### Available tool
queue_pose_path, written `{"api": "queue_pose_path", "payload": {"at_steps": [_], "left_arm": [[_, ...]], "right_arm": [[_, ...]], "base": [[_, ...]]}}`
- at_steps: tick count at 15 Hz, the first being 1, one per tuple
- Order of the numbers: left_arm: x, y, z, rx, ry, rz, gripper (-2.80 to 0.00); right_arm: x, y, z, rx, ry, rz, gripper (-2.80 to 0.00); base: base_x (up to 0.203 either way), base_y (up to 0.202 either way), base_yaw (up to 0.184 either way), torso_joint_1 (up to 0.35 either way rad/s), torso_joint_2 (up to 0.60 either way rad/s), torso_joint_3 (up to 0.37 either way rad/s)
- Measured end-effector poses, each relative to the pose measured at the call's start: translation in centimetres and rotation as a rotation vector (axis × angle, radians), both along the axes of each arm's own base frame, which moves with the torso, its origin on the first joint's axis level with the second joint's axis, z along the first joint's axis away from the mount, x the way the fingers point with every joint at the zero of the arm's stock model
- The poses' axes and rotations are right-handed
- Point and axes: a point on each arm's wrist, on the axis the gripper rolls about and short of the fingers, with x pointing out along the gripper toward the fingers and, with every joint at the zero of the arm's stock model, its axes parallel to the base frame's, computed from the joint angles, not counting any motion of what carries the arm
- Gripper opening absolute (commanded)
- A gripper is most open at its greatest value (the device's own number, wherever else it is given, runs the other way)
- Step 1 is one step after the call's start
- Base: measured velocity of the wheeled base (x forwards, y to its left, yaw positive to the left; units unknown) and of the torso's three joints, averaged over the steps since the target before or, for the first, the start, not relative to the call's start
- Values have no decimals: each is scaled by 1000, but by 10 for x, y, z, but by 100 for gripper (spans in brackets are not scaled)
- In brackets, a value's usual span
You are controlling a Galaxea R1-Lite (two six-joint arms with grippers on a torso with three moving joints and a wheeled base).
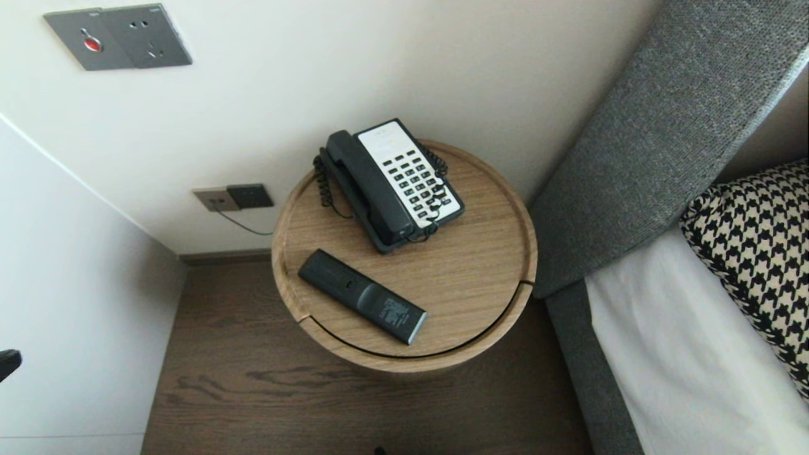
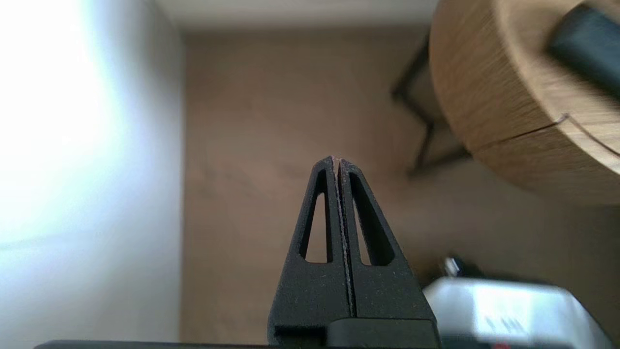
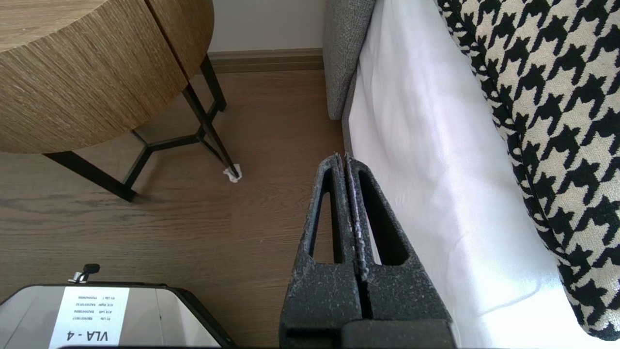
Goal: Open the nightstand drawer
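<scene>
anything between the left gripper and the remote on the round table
Only the table's raised rim. The left gripper, jaws shut, hangs over the floor beside it; the remote lies just inside that rim. The phone sits behind the remote, out of the way.

This looks like a hotel bedroom: a bed (image 1: 682, 354) with a grey padded headboard (image 1: 663, 126) and a houndstooth pillow (image 1: 758, 253) stands beside a round wooden bedside tabletop (image 1: 480, 278). On it lie a corded phone (image 1: 395, 183) and a remote (image 1: 360, 296), with wall sockets (image 1: 234, 198) just behind.
</scene>
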Motion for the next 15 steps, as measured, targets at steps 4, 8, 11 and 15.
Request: {"api": "queue_pose_path", "payload": {"at_steps": [4,8,11,15], "left_arm": [[43,-16,29,-61,225,-109,-280],[54,-39,35,-26,383,-173,-280],[61,-65,37,-8,415,-220,-280],[64,-109,44,-64,485,-259,-280]], "right_arm": [[0,0,0,0,0,0,-280],[0,0,0,0,0,-1,-280],[0,0,0,0,0,0,-280],[0,0,0,0,0,0,-280]], "base": [[0,0,0,0,0,0],[0,0,0,0,0,0],[0,0,0,0,0,0],[0,0,0,0,0,0]]}}
